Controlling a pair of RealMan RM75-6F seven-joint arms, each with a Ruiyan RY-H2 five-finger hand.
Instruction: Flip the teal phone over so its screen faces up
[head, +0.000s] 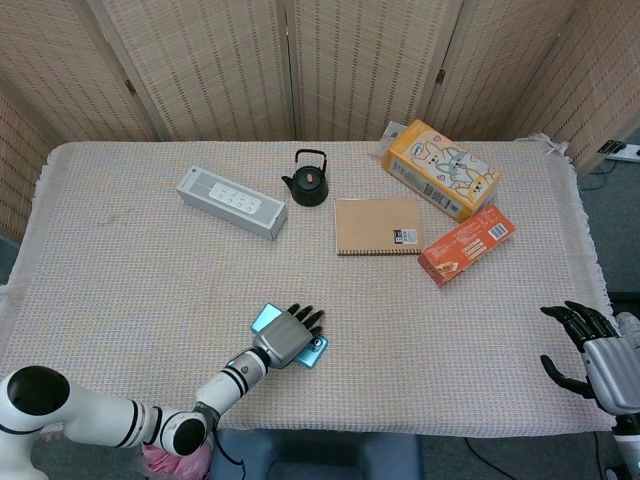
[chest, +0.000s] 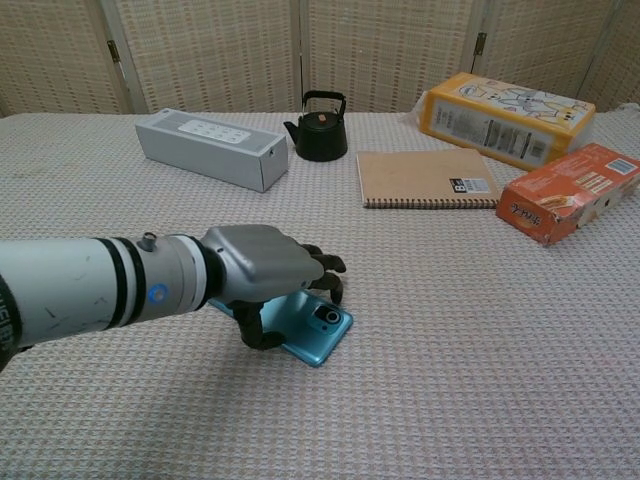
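Item: teal phone (chest: 318, 333), lying flat on the woven tablecloth (head: 120, 270) near the front edge, left of centre, camera lens up, so we judge the screen still faces down. Its long axis runs diagonally, from the far-left corner seen in the head view (head: 265, 317) to the near-right camera end. Left hand (chest: 262, 270): we see it directly over the phone, palm down, fingers (chest: 325, 266) curled across the top and far long edge, thumb (chest: 256, 331) hooked down at the near long edge; it appears to clasp the phone across its width, though we cannot tell how firmly, and the phone looks not yet lifted. Right hand (head: 590, 352): at the right front corner of the table, well apart, fingers spread, holding nothing. We judge the left hand the only one placed for the flip, which would turn about the long axis, near edge rising. Risk noted: a slip from a shallow edge grip. Other stock, far side: grey power strip, black teapot (head: 307, 181), brown notebook (head: 378, 225), yellow box (head: 441, 169), orange box (head: 466, 244).
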